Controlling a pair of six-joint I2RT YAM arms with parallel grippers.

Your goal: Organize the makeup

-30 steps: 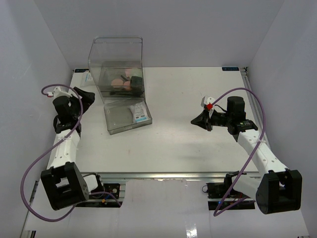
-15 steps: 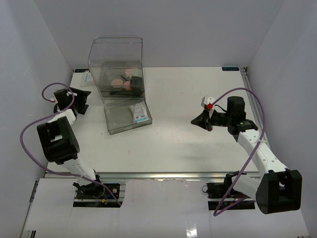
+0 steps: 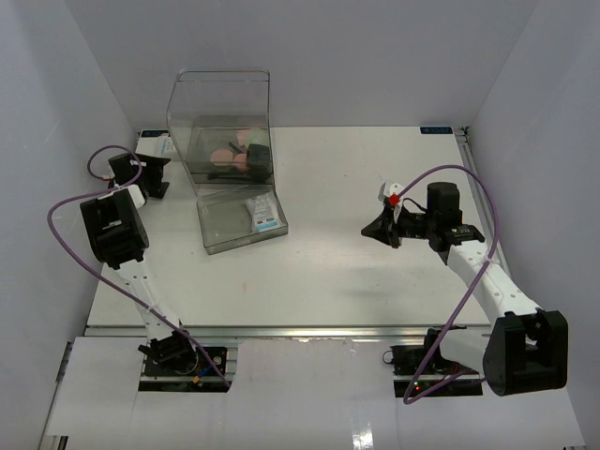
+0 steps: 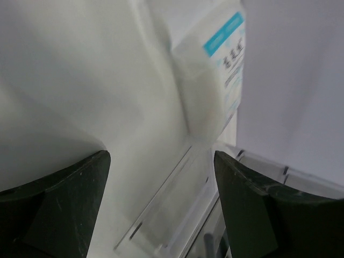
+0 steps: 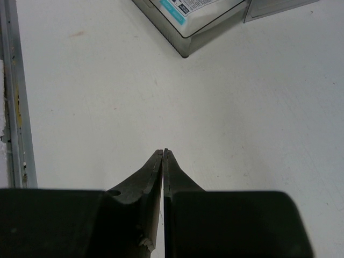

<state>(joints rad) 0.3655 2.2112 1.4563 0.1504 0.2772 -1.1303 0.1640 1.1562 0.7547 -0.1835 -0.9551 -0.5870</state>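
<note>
The makeup (image 3: 232, 154) shows as pink and dark pieces lying inside the big clear box (image 3: 219, 103) at the back left. Left of that box, my left gripper (image 3: 157, 175) stands open with nothing between its fingers. In the left wrist view the left gripper (image 4: 161, 180) looks at a white packet with a blue label (image 4: 215, 86) and a clear box edge (image 4: 166, 215). On the right side of the table my right gripper (image 3: 373, 230) is shut and empty, tips (image 5: 163, 153) hovering over bare table.
A shallow clear tray (image 3: 225, 225) lies in front of the box and holds a white, blue-labelled packet (image 3: 263, 213); its corner (image 5: 185, 48) shows in the right wrist view. Another such packet (image 3: 163, 145) lies at the back left corner. Walls enclose three sides.
The left arm has reached out and down, and its gripper has shifted toward the back left corner, nearer the white packet. The right arm has barely moved.
</note>
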